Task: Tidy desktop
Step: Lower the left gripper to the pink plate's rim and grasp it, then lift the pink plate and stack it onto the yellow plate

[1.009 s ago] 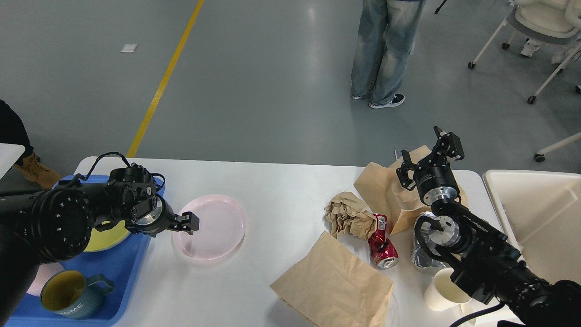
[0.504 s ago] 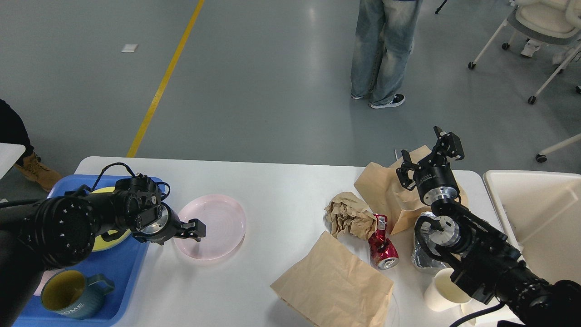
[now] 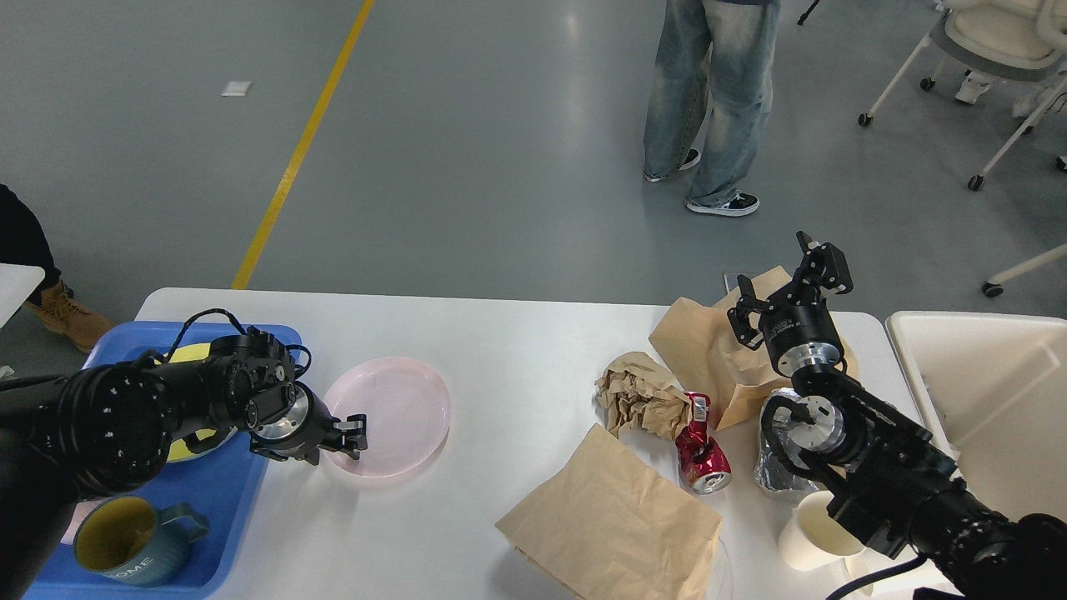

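At the near-left rim of the pink plate (image 3: pixel 388 415), the left tool (image 3: pixel 351 435) sits low with its two fingers pinched close at the plate's edge; whether they actually clamp the rim cannot be told from this view. The plate lies flat on the bench (image 3: pixel 517 350), just right of the blue tray (image 3: pixel 187 508), which overhangs the bench's left end and holds a yellow dish (image 3: pixel 179 446) and a blue mug (image 3: pixel 133 540). Bare white surface runs from the plate rightward to the crumpled brown paper (image 3: pixel 638 398), giving clear room across the middle. The bench's long axis runs left to right, its far edge straight and its far-left corner rounded. The right tool (image 3: pixel 788 287) stands raised with fingers spread apart, holding nothing, above a brown paper bag (image 3: pixel 704 346). Around its arm lie a crushed red can (image 3: pixel 703 448), a flat paper bag (image 3: pixel 613 521), a foil wrap (image 3: pixel 771 479) and a white paper cup (image 3: pixel 813 537). A cream bin (image 3: pixel 992 400) adjoins the bench's right end.
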Robot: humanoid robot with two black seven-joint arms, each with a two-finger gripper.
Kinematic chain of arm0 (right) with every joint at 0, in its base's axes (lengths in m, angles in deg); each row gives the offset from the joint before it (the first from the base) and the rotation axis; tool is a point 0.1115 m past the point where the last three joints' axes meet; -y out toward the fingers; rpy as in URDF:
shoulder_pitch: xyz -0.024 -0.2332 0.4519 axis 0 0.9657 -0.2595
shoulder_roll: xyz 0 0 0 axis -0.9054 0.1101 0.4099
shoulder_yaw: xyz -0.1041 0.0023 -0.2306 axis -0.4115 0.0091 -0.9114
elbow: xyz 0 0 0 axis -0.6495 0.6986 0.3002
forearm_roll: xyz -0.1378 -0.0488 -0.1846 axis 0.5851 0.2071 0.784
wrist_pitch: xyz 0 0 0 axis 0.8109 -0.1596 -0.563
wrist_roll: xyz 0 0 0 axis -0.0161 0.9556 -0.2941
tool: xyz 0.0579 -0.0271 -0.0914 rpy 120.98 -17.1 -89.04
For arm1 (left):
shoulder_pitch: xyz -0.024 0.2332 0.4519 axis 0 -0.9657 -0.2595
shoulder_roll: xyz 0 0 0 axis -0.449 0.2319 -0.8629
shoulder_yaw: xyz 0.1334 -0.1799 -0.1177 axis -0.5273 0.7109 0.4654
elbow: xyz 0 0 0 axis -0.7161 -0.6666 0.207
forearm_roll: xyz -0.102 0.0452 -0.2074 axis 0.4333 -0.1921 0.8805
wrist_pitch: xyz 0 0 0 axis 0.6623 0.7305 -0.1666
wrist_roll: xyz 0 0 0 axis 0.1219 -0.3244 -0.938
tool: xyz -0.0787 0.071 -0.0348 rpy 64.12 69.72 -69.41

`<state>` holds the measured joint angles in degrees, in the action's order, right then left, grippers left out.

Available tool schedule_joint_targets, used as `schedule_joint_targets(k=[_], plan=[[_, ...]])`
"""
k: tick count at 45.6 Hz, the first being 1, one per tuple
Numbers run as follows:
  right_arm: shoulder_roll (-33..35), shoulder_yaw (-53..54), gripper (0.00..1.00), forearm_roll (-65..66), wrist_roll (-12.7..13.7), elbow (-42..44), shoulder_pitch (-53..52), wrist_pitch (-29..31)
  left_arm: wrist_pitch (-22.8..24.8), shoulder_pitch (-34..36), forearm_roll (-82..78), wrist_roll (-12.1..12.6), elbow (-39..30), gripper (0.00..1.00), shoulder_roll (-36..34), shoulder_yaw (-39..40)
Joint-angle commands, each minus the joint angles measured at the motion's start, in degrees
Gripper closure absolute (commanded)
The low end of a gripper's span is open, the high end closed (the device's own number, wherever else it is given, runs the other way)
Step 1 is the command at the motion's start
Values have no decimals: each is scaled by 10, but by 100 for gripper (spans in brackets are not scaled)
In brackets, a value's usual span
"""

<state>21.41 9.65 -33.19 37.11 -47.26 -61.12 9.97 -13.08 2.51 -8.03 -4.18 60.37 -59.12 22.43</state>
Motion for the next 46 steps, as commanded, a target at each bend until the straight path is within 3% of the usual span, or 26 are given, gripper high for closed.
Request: schedule_joint_targets(k=[1, 17, 34, 46], plan=[[0, 0, 0, 0, 0, 0, 0, 0, 5, 1, 1, 0, 0, 59, -4, 0], [0, 0, 0, 0, 0, 0, 0, 0, 93, 7, 1, -1, 2, 100, -17, 0], [0, 0, 0, 0, 0, 0, 0, 0, 98, 25, 7, -1, 1, 100, -19, 1], [0, 0, 0, 0, 0, 0, 1, 0, 126, 87, 7, -2, 1, 100, -55, 12]])
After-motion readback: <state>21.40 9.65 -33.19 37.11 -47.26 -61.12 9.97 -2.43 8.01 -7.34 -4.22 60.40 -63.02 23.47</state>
